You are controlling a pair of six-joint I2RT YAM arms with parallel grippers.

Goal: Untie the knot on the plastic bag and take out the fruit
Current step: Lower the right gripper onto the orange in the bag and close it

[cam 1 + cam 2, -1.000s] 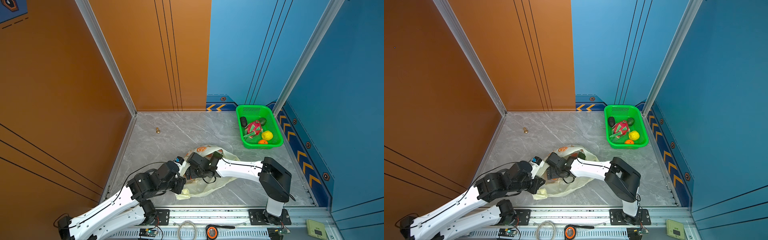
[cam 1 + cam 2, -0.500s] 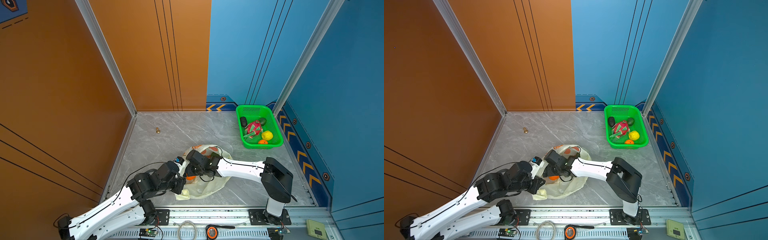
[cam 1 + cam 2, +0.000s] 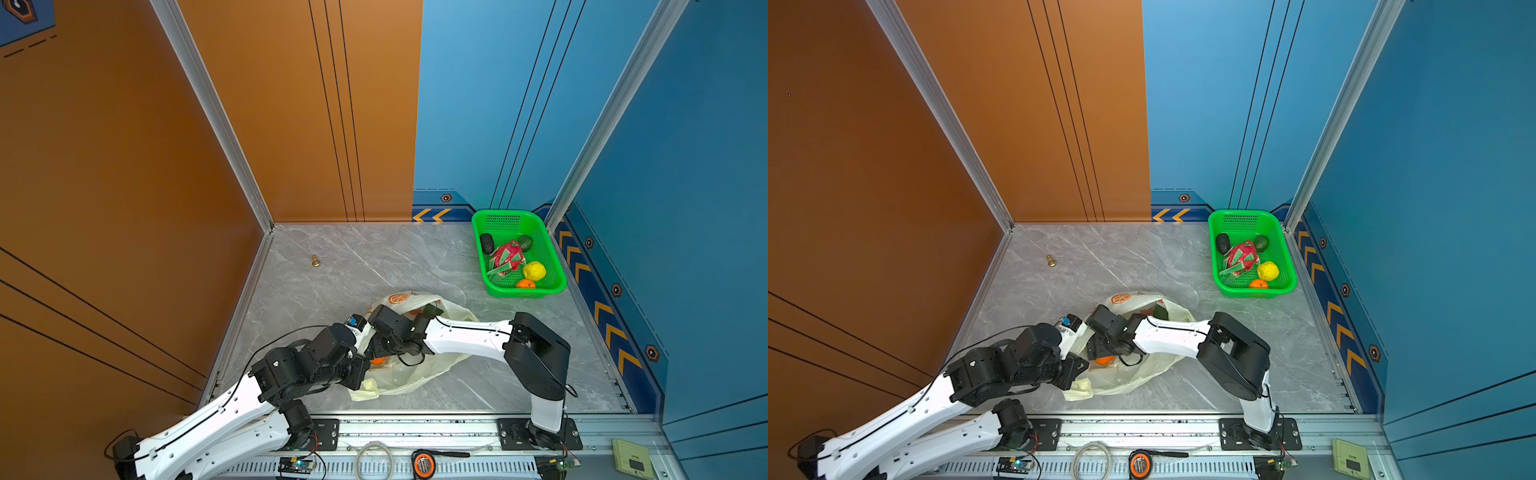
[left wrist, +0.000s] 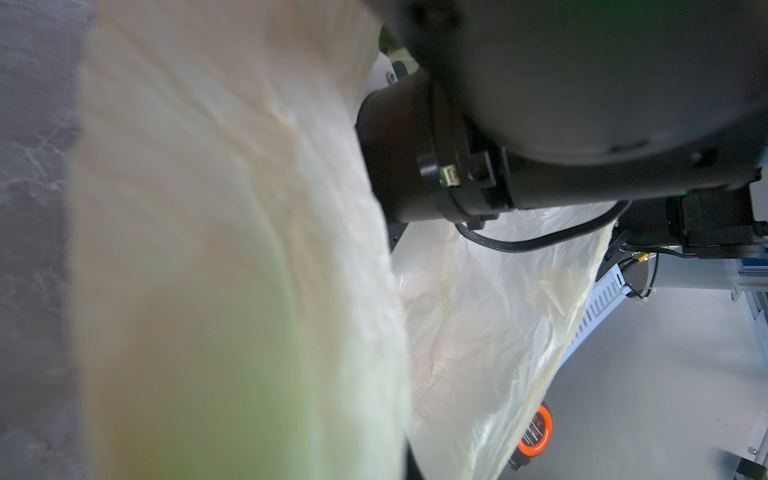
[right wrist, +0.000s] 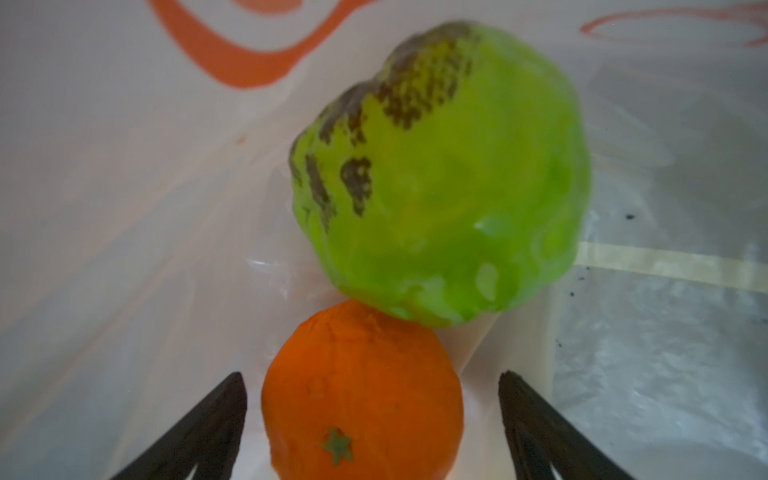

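The right gripper (image 5: 372, 376) is reaching inside the plastic bag (image 3: 415, 374), its jaws standing wide apart on either side of an orange (image 5: 361, 399) and clear of it. A green fruit (image 5: 440, 178) is touching the orange just beyond the tips. The gripper is sitting about as deep as a second ago. Close beside it, the left gripper (image 3: 360, 372) is staying clamped on the bag's rim.

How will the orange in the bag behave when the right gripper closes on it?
The orange looks round, so it may roll or slip from the open right gripper. The green fruit against it will probably shift on the slick plastic bag.
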